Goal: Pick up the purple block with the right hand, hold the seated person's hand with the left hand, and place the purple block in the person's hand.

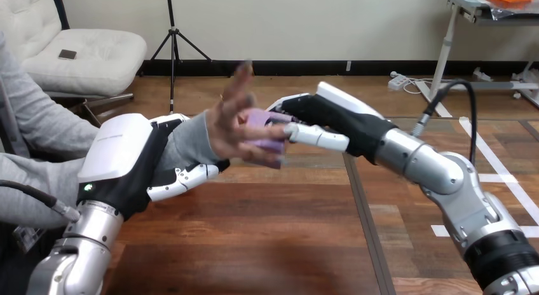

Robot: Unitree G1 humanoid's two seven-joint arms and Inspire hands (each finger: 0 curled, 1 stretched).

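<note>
The purple block (262, 131) lies against the palm of the person's hand (230, 120), which is raised and spread open above the table's middle. My right hand (330, 117) reaches in from the right and pinches the block between thumb and fingers. My left hand (136, 161) comes up from the lower left and wraps round the person's wrist in its grey sleeve (184, 145), with fingers (187, 178) curled under it.
The person's other arm, also grey-sleeved (32, 180), rests at the left edge. The wooden table (267, 244) stretches bare in front of both my arms.
</note>
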